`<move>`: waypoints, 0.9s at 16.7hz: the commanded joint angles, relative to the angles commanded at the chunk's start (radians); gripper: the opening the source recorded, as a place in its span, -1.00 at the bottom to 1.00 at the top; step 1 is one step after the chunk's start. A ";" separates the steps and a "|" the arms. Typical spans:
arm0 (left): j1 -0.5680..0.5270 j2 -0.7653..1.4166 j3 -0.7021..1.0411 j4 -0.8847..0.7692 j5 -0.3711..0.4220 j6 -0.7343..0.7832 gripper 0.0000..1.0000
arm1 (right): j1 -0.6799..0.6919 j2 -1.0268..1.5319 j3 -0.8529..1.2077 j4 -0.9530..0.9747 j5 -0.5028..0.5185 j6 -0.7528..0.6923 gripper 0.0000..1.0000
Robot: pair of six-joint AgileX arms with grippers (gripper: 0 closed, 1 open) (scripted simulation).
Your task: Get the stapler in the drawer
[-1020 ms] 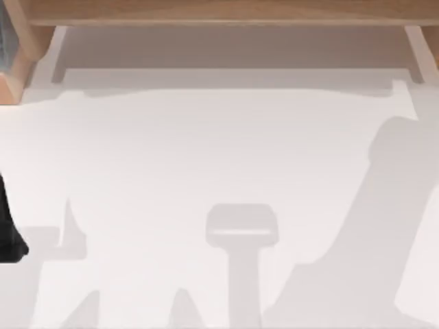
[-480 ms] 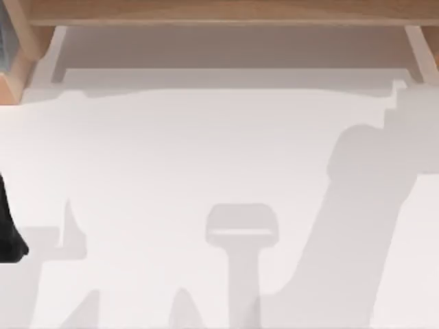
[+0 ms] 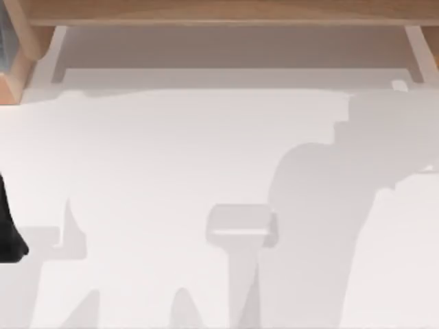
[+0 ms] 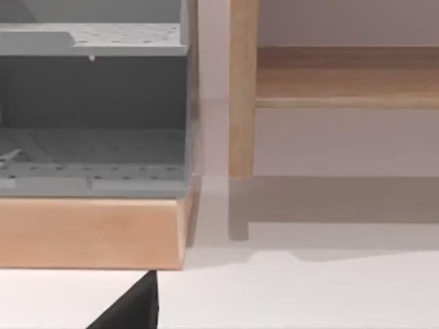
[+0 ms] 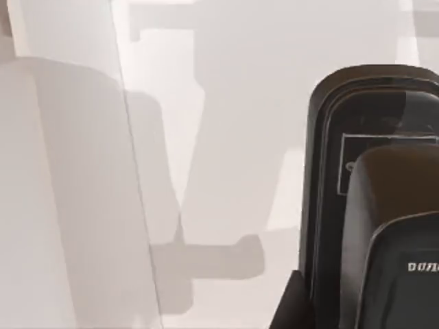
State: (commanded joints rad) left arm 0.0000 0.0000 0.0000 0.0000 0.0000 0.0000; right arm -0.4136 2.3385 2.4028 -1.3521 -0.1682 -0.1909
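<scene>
Close under my right wrist camera: stapler (image 5: 374, 205), black, over the white table (image 5: 206, 137). Likely stiff, weighty for its size, with a glossy, slippery top; best pinched across the flat sides, mid-length. Jaw state, both arms: cannot tell. Wood cabinet, twelve o'clock, no open drawer in view. Left arm (image 3: 8, 233), nine o'clock edge, parked.

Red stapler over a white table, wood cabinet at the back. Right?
Not quite: the stapler is black, not red, as the right wrist view shows. The table is white and the cabinet at the back is wood.
</scene>
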 joint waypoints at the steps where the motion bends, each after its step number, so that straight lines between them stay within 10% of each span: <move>1: 0.000 0.000 0.000 0.000 0.000 0.000 1.00 | 0.000 0.025 -0.015 0.007 0.013 -0.017 -1.00; 12: 0.000 0.000 0.000 0.000 0.000 0.000 1.00 | 0.005 0.203 -0.088 0.045 0.091 -0.193 -1.00; 15: 0.000 0.000 0.000 0.000 0.000 0.000 1.00 | 0.005 0.203 -0.088 0.045 0.091 -0.193 -0.55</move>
State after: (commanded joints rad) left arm 0.0000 0.0000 0.0000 0.0000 0.0000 0.0000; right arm -0.4089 2.5416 2.3145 -1.3071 -0.0768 -0.3835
